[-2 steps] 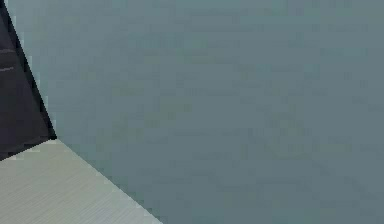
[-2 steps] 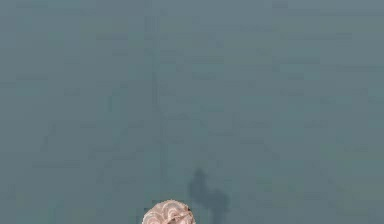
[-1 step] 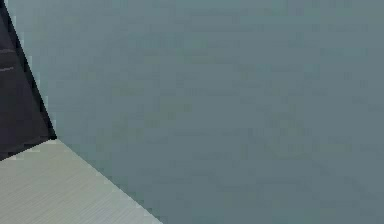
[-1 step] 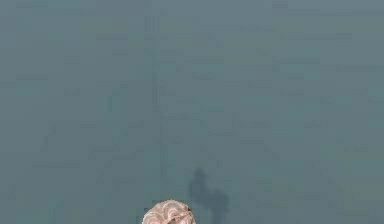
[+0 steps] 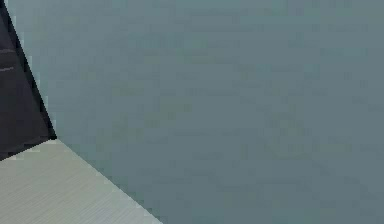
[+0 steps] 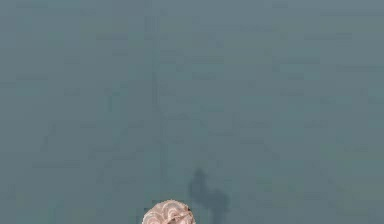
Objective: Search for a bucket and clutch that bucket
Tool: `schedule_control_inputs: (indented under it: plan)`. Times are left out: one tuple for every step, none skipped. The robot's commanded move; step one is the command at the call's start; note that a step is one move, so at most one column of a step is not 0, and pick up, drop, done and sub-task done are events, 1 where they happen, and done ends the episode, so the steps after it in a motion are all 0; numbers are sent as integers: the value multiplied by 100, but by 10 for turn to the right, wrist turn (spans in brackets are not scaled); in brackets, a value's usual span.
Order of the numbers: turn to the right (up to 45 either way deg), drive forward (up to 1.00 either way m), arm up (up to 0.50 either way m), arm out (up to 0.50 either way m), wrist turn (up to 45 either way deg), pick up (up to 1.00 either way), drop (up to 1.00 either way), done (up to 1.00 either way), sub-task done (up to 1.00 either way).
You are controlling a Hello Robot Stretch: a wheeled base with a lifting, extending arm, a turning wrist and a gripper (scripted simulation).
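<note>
A grey-blue wall [image 5: 230, 100] stands close ahead in the forward view, meeting a pale floor [image 5: 60, 190] at the lower left. In the arm side view the same grey-blue wall [image 6: 190, 90] spans the picture. A small rounded pale object [image 6: 172, 214] with a brownish, lumpy top pokes up at the bottom edge just left of the middle; what it is cannot be told.
A dark panel or doorway [image 5: 18, 85] runs down the forward view's left edge beside the wall. The pale floor forms a narrow wedge between that dark panel and the wall's base.
</note>
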Motion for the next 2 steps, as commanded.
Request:
schedule_control_inputs:
  plan:
    - [0,0,10,0,0,0,0,0,0]
    - [0,0,0,0,0,0,0,100,0]
